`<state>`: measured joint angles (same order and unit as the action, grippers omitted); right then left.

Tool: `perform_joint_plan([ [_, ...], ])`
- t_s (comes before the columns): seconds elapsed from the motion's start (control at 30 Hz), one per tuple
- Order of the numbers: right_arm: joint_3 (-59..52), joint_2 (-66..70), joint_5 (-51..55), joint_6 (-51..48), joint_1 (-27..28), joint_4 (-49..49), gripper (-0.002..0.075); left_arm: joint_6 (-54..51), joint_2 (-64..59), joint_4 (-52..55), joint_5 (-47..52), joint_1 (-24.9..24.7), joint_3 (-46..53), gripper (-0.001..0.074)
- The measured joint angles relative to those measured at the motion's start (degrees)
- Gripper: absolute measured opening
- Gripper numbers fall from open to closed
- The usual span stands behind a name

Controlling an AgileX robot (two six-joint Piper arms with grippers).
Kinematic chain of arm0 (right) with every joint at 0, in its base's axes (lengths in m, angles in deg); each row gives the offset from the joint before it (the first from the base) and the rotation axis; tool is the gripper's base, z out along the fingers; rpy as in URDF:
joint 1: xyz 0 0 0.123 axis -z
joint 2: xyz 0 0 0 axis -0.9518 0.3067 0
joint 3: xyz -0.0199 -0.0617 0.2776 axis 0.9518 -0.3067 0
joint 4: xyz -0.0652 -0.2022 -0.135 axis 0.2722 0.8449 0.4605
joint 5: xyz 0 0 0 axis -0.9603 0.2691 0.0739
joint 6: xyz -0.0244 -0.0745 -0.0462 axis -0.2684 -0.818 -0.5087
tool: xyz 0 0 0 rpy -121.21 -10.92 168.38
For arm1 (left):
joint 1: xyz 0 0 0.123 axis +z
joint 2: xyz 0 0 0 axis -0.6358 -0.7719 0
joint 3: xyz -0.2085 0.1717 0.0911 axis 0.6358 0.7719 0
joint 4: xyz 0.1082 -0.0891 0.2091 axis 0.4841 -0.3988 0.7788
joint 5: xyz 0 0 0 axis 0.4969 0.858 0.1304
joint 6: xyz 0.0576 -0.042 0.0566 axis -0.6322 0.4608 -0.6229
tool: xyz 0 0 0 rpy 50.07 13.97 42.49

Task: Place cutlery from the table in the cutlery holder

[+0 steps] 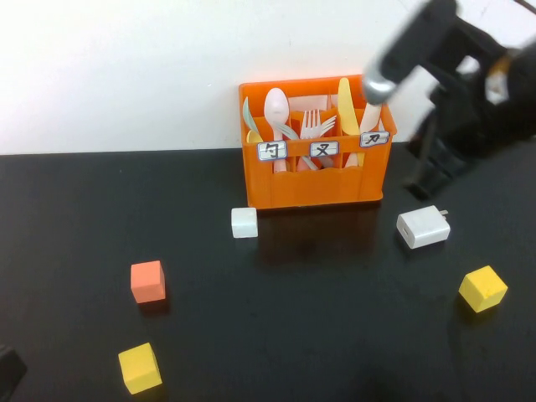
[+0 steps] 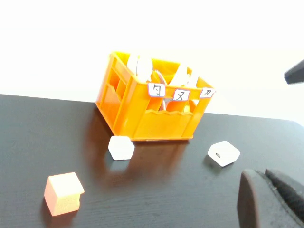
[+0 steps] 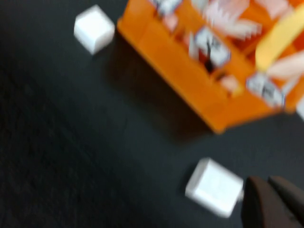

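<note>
Beside orange plastic cutlery holder — already stocked — right gripper raised, closed and empty; left gripper parked well off, likewise closed and empty.

Open tabletop between scattered blocks

Two yellow cubes, one orange cube, one white cube, one charger, one cutlery holder.

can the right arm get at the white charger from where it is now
Probably yes. The right gripper is raised high near the charger, with bare table around it and the holder off to one side. The left gripper stays far off.
</note>
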<state>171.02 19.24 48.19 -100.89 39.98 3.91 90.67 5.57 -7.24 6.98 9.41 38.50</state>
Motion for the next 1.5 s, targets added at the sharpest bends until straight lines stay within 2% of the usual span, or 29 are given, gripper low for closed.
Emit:
perform_joint_plan([
  [0.33,-23.4,-21.6,-7.5,1.0,0.0,0.3,0.0000,0.1,0.5,0.0,-1.6,0.0,3.2,-0.0001],
  [0.53,-39.5,-36.0,-13.8,1.0,0.0,-3.4,0.0000,0.1,0.5,0.0,-3.7,0.0,5.2,-0.0001],
  [0.77,-52.7,-55.7,-13.1,0.1,0.0,-4.3,0.0000,0.1,0.5,0.0,0.0,0.0,5.3,-0.0001],
  [0.97,-55.3,-71.7,-5.0,-0.3,0.0,-4.3,0.0000,0.1,0.5,0.0,5.6,0.0,5.3,-0.0001],
  [1.13,-55.4,-79.4,-3.7,-0.3,0.0,-4.4,0.0000,0.1,0.5,0.0,6.2,0.0,5.3,-0.0001],
  [1.5,-55.4,-81.0,-3.6,-0.1,0.0,-4.6,0.0000,0.1,0.5,0.1,6.4,0.0,5.3,-0.0001],
])
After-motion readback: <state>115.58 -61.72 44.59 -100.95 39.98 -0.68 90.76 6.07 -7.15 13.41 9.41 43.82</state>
